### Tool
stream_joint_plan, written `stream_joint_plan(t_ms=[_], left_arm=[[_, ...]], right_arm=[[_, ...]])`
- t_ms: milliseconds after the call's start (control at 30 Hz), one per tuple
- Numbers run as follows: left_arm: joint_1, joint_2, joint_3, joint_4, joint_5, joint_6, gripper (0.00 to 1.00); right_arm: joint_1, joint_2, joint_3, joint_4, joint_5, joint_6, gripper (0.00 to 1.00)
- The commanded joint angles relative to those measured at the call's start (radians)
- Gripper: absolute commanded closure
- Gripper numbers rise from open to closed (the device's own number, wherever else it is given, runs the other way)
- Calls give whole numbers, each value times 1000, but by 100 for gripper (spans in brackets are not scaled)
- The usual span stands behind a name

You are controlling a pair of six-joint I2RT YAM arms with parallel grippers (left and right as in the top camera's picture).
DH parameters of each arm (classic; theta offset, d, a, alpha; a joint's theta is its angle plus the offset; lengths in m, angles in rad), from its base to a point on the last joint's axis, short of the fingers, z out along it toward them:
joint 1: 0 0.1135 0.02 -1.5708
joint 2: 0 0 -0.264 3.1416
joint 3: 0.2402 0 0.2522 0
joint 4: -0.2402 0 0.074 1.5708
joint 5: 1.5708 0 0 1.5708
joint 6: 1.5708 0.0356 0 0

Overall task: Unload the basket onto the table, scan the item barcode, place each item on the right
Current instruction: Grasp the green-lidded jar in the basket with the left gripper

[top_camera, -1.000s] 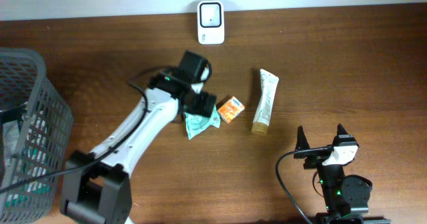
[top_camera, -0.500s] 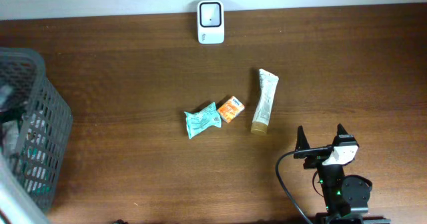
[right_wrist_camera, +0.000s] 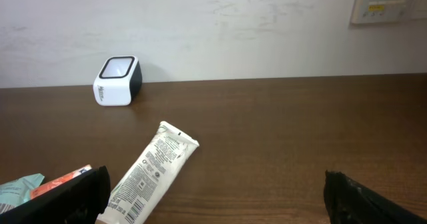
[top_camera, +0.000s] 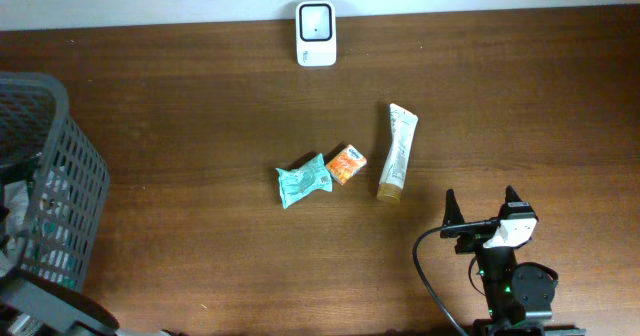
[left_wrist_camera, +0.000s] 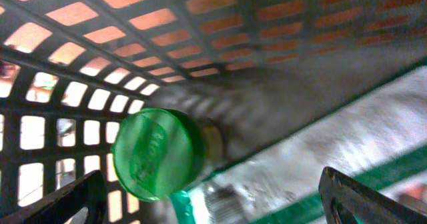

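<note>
Both left fingers [left_wrist_camera: 363, 199] and right fingers [right_wrist_camera: 70, 196] released; white, tan-capped tube [top_camera: 397, 151] lies flat.

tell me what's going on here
The left gripper is down inside the grey basket, jaws open, facing a green-capped bottle but holding nothing. The right gripper sits parked at the front right, jaws open and empty. A teal pouch, a small orange box and a tube lie untouched on the table. Nothing is at the white scanner yet.
</note>
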Motion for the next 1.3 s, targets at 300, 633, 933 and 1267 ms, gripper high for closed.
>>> stream_joint_plan(t_ms=[300,633,933,1267], left_arm=[[186,145,-8,7,84,129,5],[185,187,-8,23,138,128,27],[185,103,53,18,347,128,44],[180,-222,81,153,898,113,56]], right_arm=[[5,-6,-5,-5,2,-8,2],[5,-6,-5,-4,2,-8,2],[5,-6,-5,-5,2,-8,2],[5,-6,-5,-4,2,-8,2]])
